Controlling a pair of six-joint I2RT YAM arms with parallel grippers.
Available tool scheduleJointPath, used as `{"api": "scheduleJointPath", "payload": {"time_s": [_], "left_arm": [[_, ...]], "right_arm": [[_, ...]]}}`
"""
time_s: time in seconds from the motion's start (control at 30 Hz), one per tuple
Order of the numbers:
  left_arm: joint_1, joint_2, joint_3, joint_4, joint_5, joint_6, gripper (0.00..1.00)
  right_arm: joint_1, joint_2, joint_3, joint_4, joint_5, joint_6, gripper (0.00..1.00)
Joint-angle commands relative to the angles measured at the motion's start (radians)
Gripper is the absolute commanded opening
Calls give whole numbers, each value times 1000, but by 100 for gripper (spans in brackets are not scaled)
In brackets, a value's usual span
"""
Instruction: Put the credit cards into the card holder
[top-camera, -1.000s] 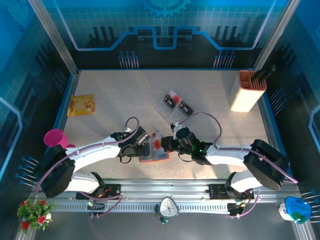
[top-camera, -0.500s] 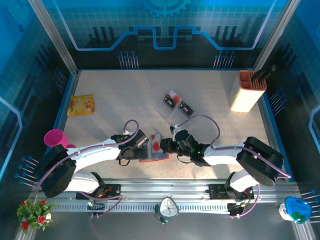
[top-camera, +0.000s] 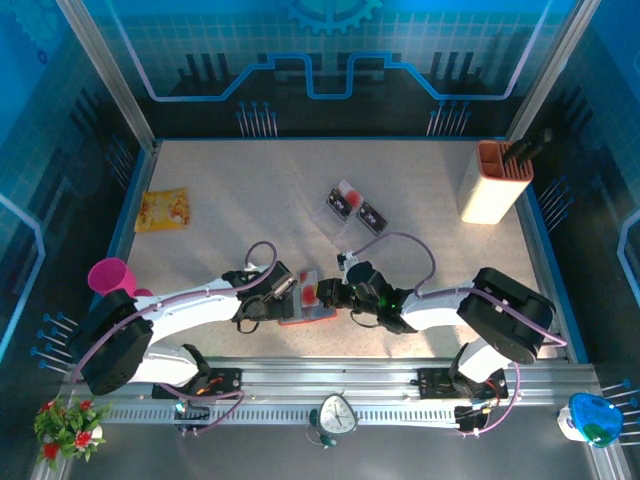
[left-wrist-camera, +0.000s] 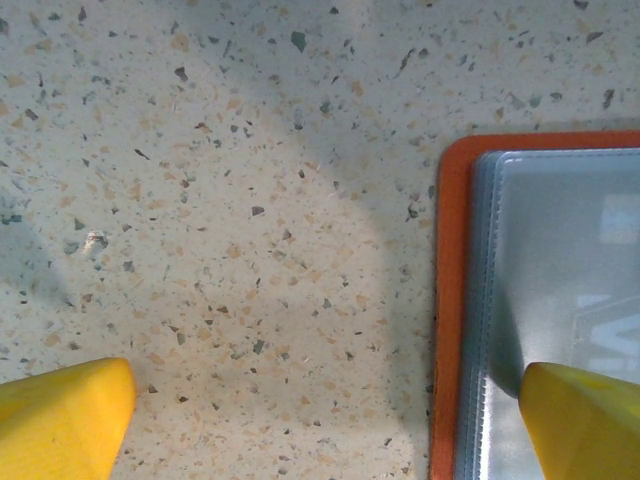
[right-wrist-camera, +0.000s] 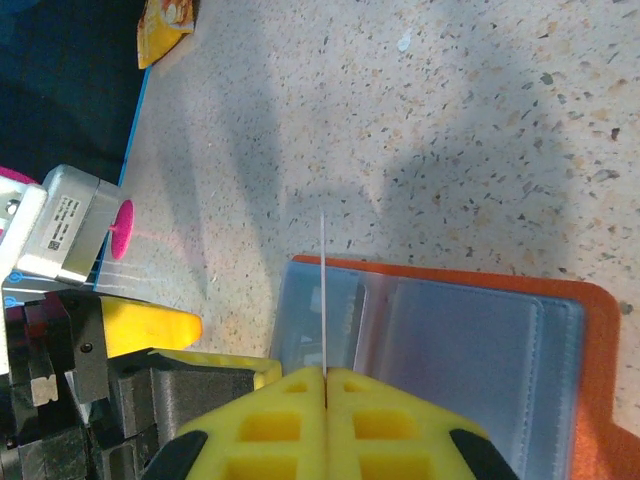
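The card holder (top-camera: 308, 310) lies open near the table's front edge, orange-red with grey-clear pockets (right-wrist-camera: 460, 340). My right gripper (right-wrist-camera: 326, 372) is shut on a credit card (right-wrist-camera: 323, 290) that shows edge-on as a thin white line, its far edge standing over the holder's left pocket. From above, that card (top-camera: 313, 290) shows red markings at the right gripper (top-camera: 335, 293). The left gripper (left-wrist-camera: 320, 420) is open and straddles the holder's orange left edge (left-wrist-camera: 448, 300), with one yellow fingertip (left-wrist-camera: 585, 420) on the clear pocket. Two more credit cards (top-camera: 372, 215) lie on a clear tray (top-camera: 340, 208).
A tall cream-and-orange container (top-camera: 492, 182) stands at the back right. A yellow packet (top-camera: 163, 210) lies at the left and a pink cup (top-camera: 110, 275) sits off the left edge. The left arm's camera housing (right-wrist-camera: 65, 225) is close beside the right gripper.
The right arm has drawn in to the left, lowering the card a little over the holder. The left gripper has stayed open in the same place.
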Motion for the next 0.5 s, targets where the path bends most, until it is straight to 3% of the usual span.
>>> {"api": "scheduleJointPath", "payload": {"time_s": [0.0, 0.47], "left_arm": [[-8, 1, -25, -45, -18, -17, 99], [-11, -2, -42, -34, -17, -24, 99]], "right_arm": [[14, 23, -7, 55, -2, 15, 0], [20, 41, -23, 49, 16, 19, 0]]}}
